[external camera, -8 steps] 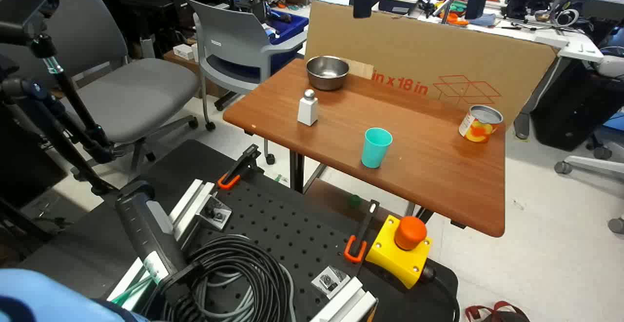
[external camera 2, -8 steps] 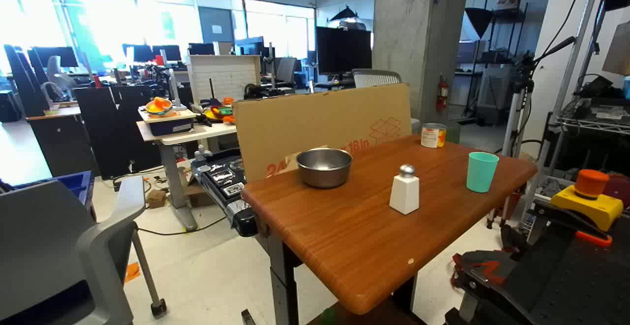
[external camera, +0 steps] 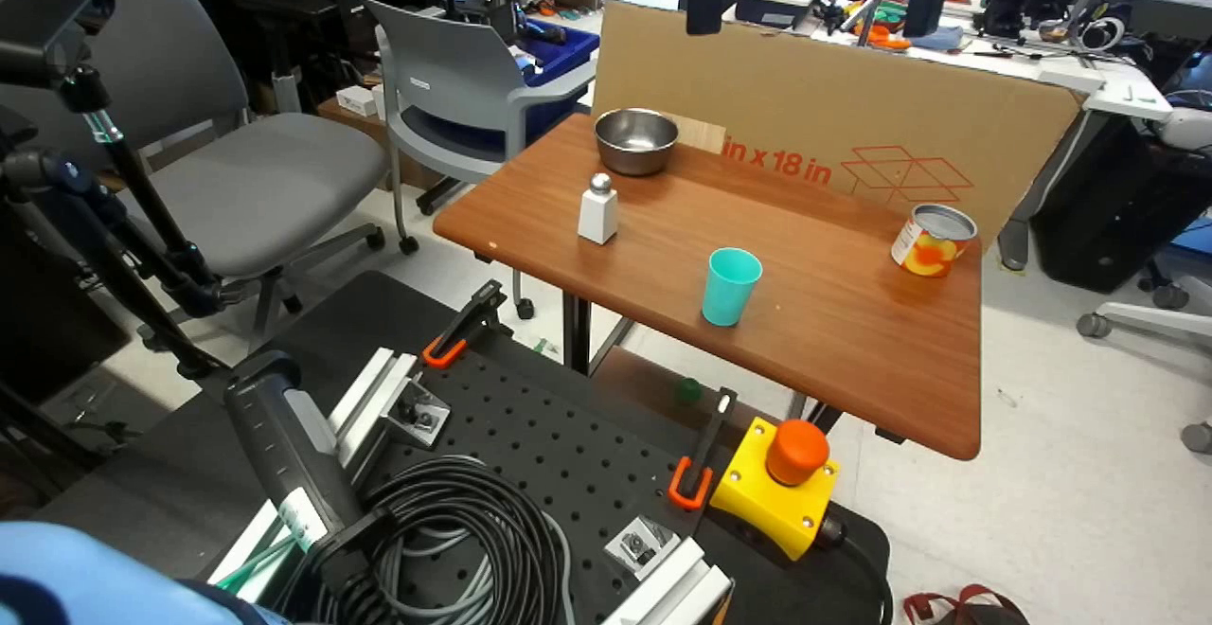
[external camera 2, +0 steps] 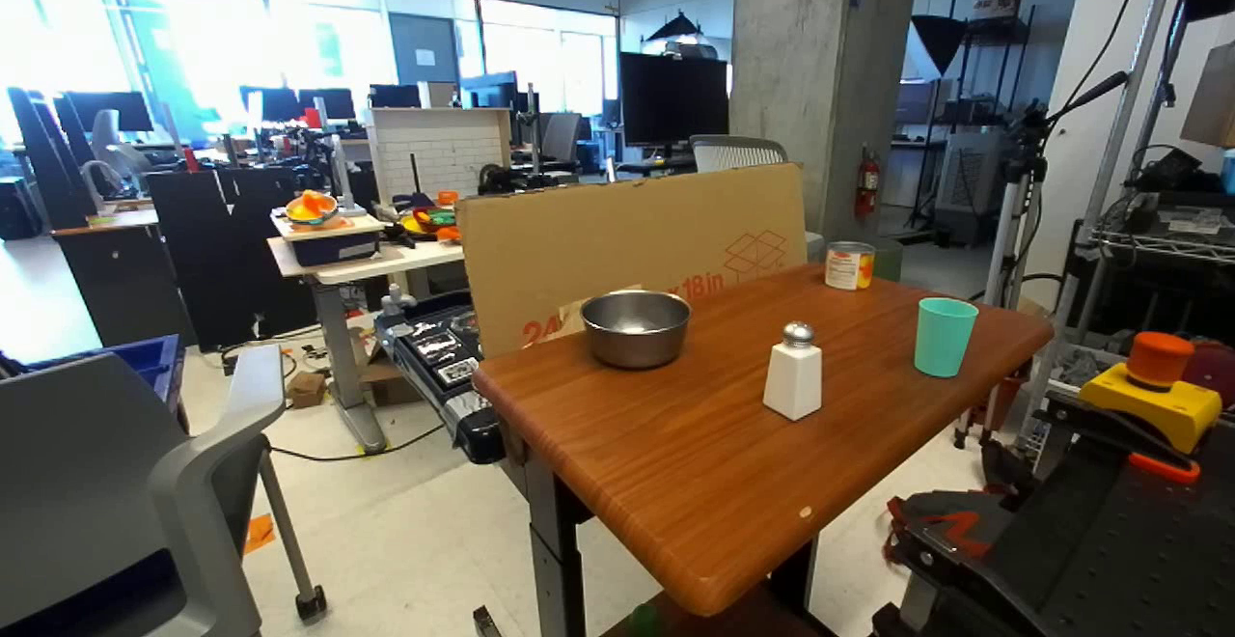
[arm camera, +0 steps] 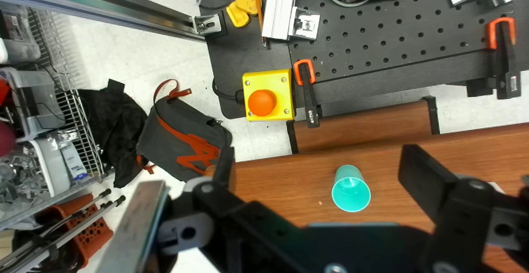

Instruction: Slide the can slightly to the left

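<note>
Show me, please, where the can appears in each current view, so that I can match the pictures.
In an exterior view: the can is at the right, near the cardboard sheet.
In an exterior view: the can is right of centre, at the far end of the table.
In the wrist view: the can is not visible.
Shared landmark: the teal cup shows in all three views.
</note>
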You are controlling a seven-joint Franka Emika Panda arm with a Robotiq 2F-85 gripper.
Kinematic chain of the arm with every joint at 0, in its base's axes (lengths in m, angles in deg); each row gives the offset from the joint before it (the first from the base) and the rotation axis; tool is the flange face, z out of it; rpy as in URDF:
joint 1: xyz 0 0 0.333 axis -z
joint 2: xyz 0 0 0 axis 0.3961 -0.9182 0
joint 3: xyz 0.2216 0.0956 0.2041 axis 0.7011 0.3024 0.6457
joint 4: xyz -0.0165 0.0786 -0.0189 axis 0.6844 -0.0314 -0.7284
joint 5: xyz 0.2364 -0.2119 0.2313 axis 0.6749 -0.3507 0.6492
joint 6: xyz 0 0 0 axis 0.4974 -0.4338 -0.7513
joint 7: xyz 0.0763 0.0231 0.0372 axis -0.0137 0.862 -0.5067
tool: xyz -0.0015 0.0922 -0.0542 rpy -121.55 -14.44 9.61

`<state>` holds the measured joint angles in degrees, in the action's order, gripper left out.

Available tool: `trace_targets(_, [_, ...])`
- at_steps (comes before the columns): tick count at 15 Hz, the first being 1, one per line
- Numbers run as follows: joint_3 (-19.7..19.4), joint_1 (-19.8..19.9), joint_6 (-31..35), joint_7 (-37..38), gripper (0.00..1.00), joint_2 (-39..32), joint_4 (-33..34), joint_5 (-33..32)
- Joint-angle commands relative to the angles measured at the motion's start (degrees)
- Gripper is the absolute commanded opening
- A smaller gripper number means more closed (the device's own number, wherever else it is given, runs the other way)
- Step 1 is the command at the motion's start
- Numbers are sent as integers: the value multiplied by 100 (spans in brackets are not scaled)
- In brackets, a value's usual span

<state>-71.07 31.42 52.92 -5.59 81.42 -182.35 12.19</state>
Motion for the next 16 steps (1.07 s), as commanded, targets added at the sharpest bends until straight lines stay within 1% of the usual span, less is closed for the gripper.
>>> trace_targets(1, [-88, -103, -21, 42, 100, -4, 10, -40])
trace_targets(7, [-88, -103, -21, 42, 100, -4, 10, -40])
trace_targets(11, [-264, -32, 600, 98, 100, -302, 69, 24])
trace_targets(14, [-509, 71, 1409, 124, 100, -877, 203, 78])
trace_targets(16, [-672, 157, 1704, 140, 100, -1458, 515, 120])
